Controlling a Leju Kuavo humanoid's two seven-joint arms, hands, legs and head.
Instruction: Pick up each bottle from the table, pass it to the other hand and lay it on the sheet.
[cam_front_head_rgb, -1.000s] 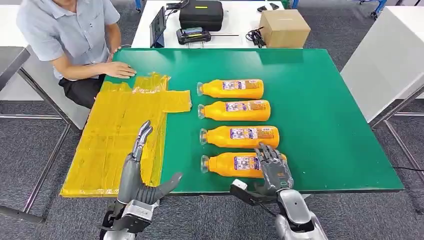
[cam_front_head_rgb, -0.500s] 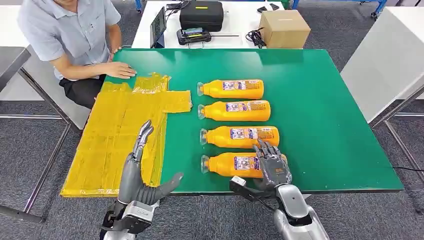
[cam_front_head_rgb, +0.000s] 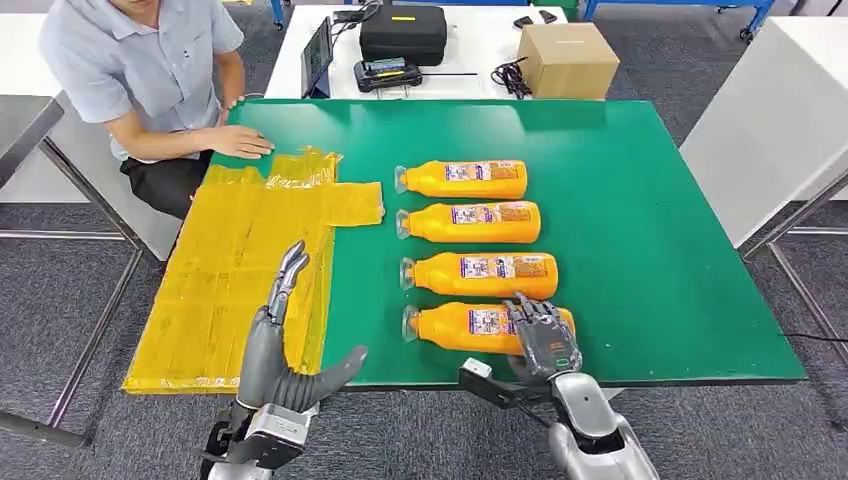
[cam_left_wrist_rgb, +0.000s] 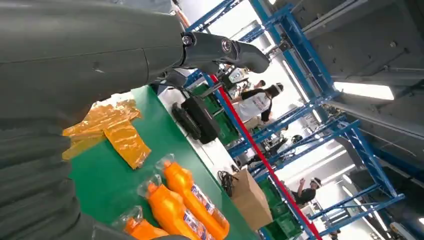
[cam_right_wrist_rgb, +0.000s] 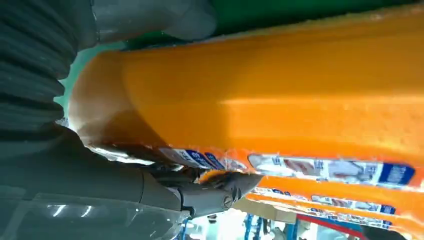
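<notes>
The right hand (cam_front_head_rgb: 545, 335) lies over the base end of the nearest orange bottle (cam_front_head_rgb: 468, 328), fingers draped across its top and touching it; in the right wrist view the thumb (cam_right_wrist_rgb: 150, 17) sits on one side of the bottle's body and a dark finger (cam_right_wrist_rgb: 220, 187) on the other, so the hand wraps the bottle, which lies on its side on the green desk (cam_front_head_rgb: 650, 230). Just beyond the right hand's fingertips lies the second bottle (cam_front_head_rgb: 480, 273), then the third bottle (cam_front_head_rgb: 470, 221) and the farthest bottle (cam_front_head_rgb: 462, 178), all parallel with caps pointing toward the left hand's side. The left hand (cam_front_head_rgb: 282, 340) is raised at the near desk edge, empty, fingers apart and pointing up, thumb stretched toward the bottles. The yellow sheet (cam_front_head_rgb: 235, 275) lies directly behind and beside the left hand. A person's hand (cam_front_head_rgb: 240, 141) rests on the desk just past the sheet's far end.
</notes>
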